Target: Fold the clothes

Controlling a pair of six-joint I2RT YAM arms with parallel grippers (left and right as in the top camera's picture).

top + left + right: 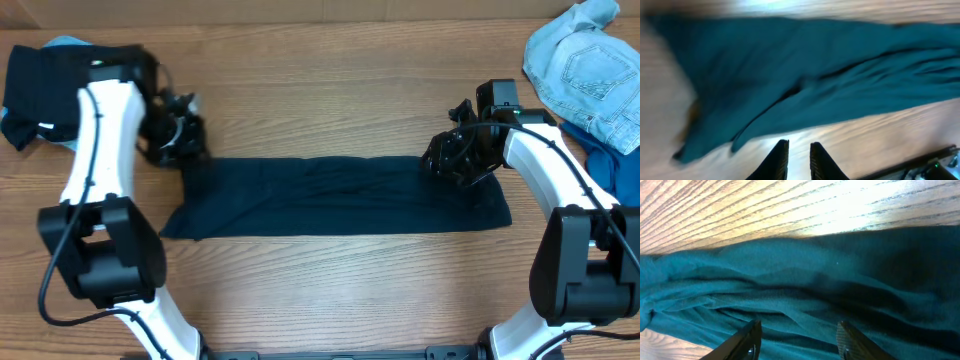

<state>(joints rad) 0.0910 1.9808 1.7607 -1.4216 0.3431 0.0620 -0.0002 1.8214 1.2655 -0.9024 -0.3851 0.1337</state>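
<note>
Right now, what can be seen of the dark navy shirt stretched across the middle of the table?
The dark navy shirt lies flat on the wooden table, folded into a long band running left to right. Its fabric looks soft and thin, with shallow lengthwise wrinkles. The left end flares slightly toward the robot. The right fingers stand apart over its right end; the left fingers, nearly together, sit just off its left end, holding nothing.

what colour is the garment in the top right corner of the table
The garment is pale blue denim; clearest in the overhead view.
</note>
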